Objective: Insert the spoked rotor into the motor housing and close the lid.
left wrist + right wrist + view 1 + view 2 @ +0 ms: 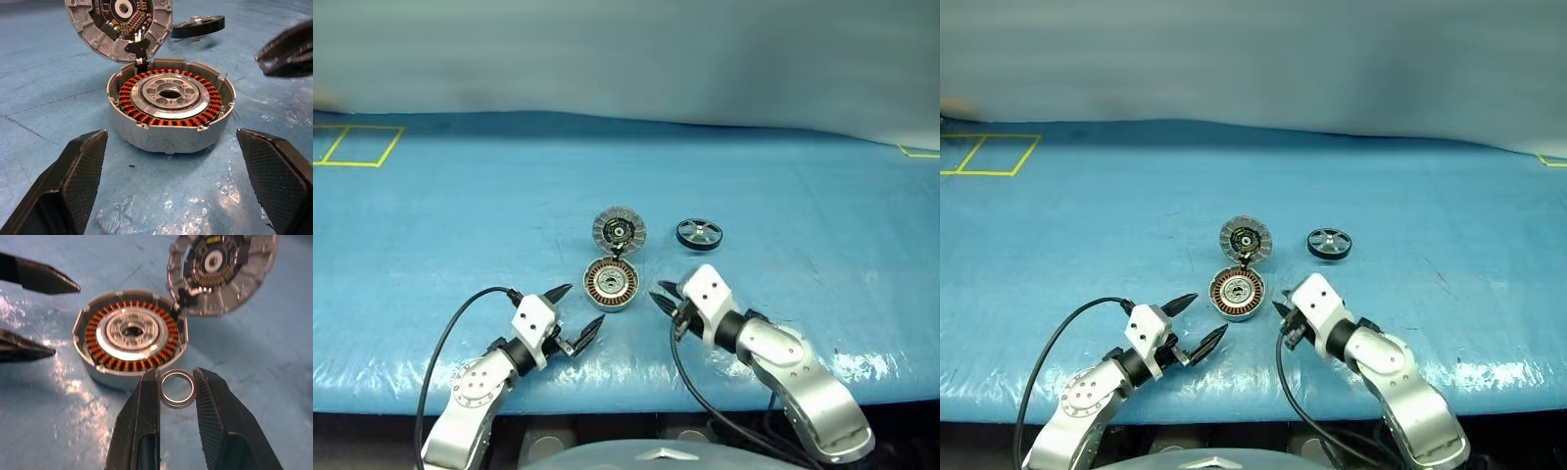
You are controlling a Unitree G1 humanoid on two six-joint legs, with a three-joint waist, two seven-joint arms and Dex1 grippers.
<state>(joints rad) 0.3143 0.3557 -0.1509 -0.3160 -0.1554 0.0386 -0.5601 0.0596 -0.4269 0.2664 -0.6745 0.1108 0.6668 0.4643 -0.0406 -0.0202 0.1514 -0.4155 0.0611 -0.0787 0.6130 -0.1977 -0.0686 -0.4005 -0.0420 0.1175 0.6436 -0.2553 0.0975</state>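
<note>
The motor housing (610,284) lies open on the blue table, its copper windings and silver hub showing. Its ribbed lid (619,231) stands swung back on the hinge at the far side. The spoked rotor (699,233), black-rimmed, lies flat to the right of the lid. My left gripper (584,305) hovers open just left of and nearer than the housing, with nothing between its fingers. My right gripper (661,296) sits close to the housing's right side, shut on a small silver metal ring (177,389) held just above the table.
Blue sheeting covers the table (803,196), with its front edge just below my arms. Yellow tape squares (357,145) mark the far left corner, and another bit of tape (918,152) the far right.
</note>
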